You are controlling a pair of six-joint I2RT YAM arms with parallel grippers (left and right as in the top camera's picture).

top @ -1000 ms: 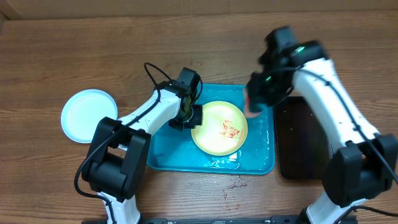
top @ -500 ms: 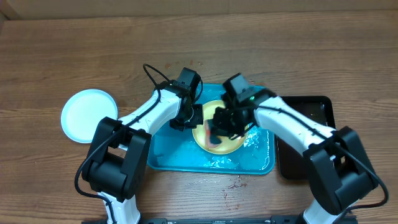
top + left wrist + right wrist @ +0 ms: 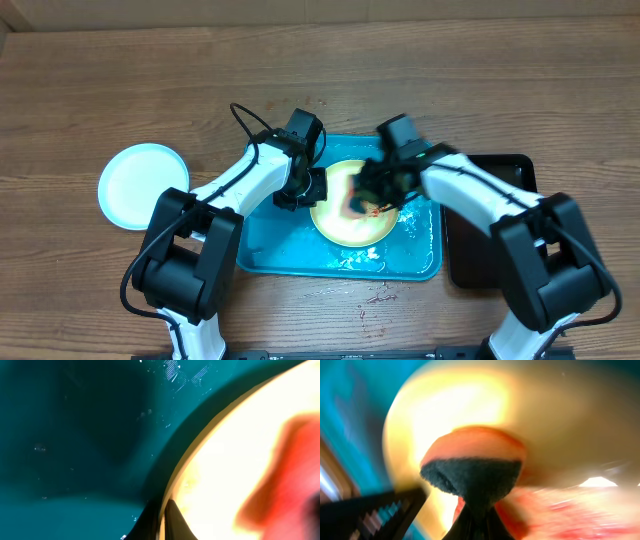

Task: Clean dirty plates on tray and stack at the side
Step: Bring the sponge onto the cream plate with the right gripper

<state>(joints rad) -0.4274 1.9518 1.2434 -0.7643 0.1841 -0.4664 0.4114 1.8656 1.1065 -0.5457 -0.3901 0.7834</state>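
Sauce specks [image 3: 378,296] dot the wooden desk [image 3: 100,290] just in front of the turquoise tray [image 3: 270,250]. On the wet tray lies a yellow-green plate [image 3: 340,228] with a red smear [image 3: 376,210] on its right part. The left tool [image 3: 312,188] is clamped on the plate's left rim, one finger inside it and one outside. The right tool [image 3: 368,192] is closed on a sponge [image 3: 352,198], orange with a dark scrub face, held low over the plate; blur hides whether it touches. A light blue plate [image 3: 143,186] sits on the desk well left of the tray, and a black tray [image 3: 470,255] lies just to its right.
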